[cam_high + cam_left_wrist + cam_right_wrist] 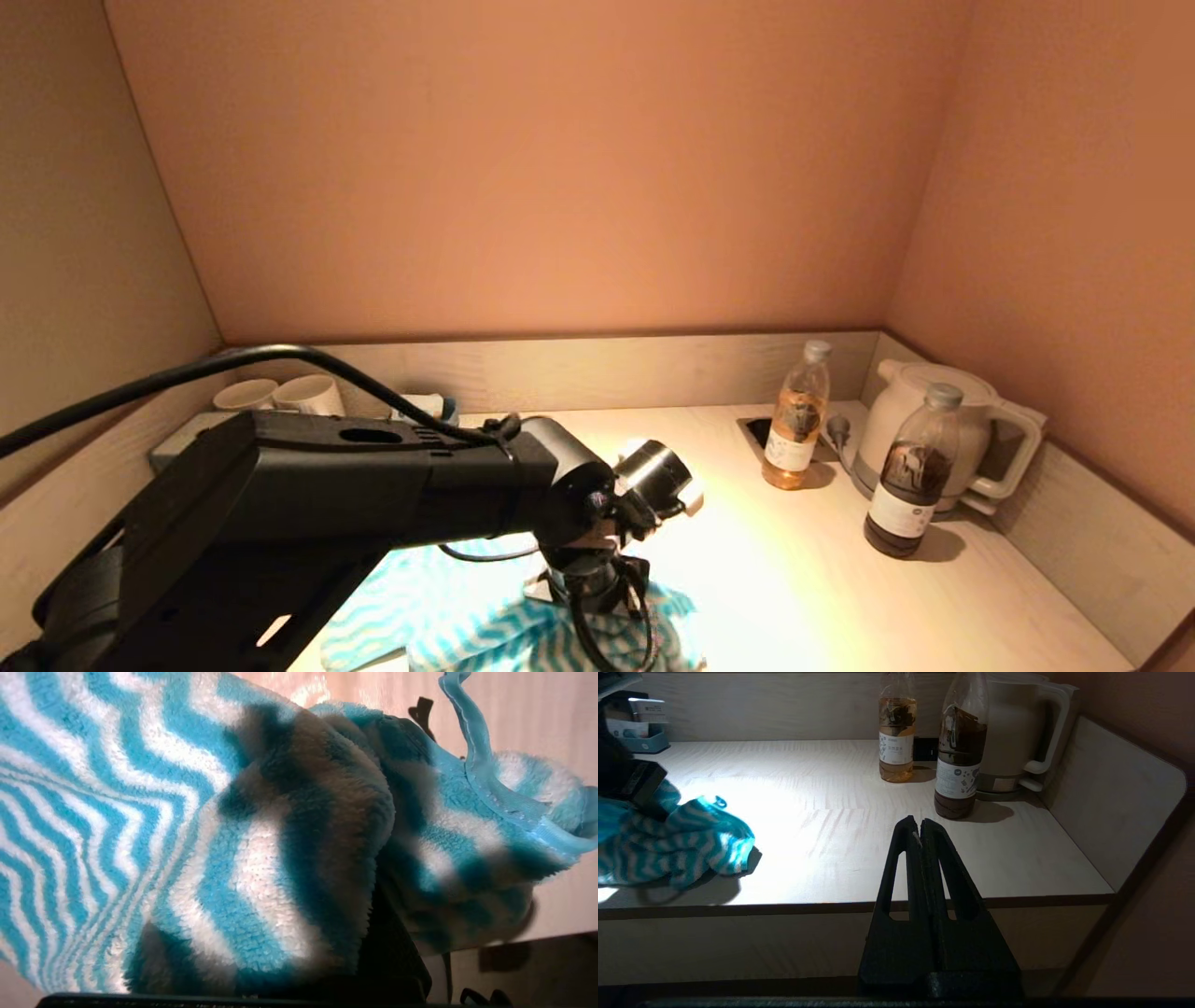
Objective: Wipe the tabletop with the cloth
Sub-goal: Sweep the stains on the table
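**A:** So where's the cloth (523, 625)? It sits at the bottom centre of the head view, bunched up on the pale worktop (822, 597) near the front edge — teal and white zigzag, fluffy. The left arm comes in from the lower left of the frame, and the left tool (597, 583) points down right onto the cloth.

**B:** Yeah, and the left wrist view is basically all cloth (224, 849), folded over itself and filling the frame, with a strip of bare worktop (551, 714) at the upper right. The left tool is clenched on it.

**A:** Agreed, it's clenched. The right one's easier. In the right wrist view the right tool (921, 828) is in the lower middle, its two black fingers pressed together with nothing between them, hanging in front of the worktop edge and not over it. The cloth (677, 847) shows at the left of that frame, well apart from it.

**B:** Other stuff — a bottle of pale amber drink (796, 417) and a dark bottle (913, 474) stand at the right of the head view, the dark one just in front of a white kettle (943, 431) in the back right corner. Two white mugs (280, 395) sit at the back left.
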Motion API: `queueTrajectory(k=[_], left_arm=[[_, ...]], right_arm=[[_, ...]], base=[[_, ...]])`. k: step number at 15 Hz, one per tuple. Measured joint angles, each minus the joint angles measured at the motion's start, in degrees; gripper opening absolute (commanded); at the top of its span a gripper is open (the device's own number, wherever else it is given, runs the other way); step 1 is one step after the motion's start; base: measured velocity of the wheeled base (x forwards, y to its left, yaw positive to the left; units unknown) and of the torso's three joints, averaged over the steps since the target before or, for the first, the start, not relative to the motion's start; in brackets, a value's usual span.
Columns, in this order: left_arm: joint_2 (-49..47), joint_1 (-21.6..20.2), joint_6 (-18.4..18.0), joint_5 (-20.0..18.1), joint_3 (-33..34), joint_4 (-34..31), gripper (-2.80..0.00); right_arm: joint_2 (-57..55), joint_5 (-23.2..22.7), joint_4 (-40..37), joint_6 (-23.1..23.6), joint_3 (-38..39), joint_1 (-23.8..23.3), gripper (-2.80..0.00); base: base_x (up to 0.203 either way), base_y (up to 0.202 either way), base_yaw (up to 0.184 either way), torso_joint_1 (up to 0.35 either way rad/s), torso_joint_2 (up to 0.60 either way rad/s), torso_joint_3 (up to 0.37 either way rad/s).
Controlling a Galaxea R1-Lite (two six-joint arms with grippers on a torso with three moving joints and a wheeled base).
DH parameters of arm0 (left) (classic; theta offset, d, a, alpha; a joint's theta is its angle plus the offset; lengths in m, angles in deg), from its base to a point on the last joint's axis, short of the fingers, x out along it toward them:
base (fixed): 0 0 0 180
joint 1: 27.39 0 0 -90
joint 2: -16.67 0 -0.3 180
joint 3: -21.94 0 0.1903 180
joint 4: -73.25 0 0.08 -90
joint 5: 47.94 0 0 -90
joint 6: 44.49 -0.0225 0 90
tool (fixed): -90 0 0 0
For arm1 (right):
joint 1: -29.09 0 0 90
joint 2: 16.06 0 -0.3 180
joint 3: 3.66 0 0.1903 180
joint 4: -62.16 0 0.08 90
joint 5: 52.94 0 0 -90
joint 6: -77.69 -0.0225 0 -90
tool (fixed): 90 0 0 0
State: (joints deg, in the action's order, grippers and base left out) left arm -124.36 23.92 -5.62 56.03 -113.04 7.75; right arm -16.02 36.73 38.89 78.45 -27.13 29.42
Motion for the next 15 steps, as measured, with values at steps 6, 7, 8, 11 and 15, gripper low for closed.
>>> queueTrajectory(k=[6, 7, 8, 11, 15], left_arm=[[-4.3, -9.5, -1.5, 0.3, -0.8, 10.0, -2.80], [-4.7, -10.8, -1.4, 0.3, -0.8, 10.2, -2.80], [-5.0, -11.9, -1.1, 0.4, -0.8, 10.1, -2.80], [-5.0, -15.2, 0.8, 3.0, 0.8, 6.8, -2.80], [-3.2, -15.6, 3.8, 3.1, 4.9, 1.0, -2.80]], right_arm=[[0.0, 0.0, 0.0, 0.0, 0.0, 0.0, -2.80], [0.0, 0.0, 0.0, 0.0, 0.0, 0.0, -2.80], [0.0, 0.0, 0.0, 0.0, 0.0, 0.0, -2.80], [0.0, 0.0, 0.0, 0.0, 0.0, 0.0, -2.80], [0.0, 0.0, 0.0, 0.0, 0.0, 0.0, -2.80]], base=[[0.000, 0.000, 0.000, 0.000, 0.00, 0.000], [0.000, 0.000, 0.000, 0.000, 0.00, 0.000], [0.000, 0.000, 0.000, 0.000, 0.00, 0.000], [0.000, 0.000, 0.000, 0.000, 0.00, 0.000], [0.000, 0.000, 0.000, 0.000, 0.00, 0.000]])
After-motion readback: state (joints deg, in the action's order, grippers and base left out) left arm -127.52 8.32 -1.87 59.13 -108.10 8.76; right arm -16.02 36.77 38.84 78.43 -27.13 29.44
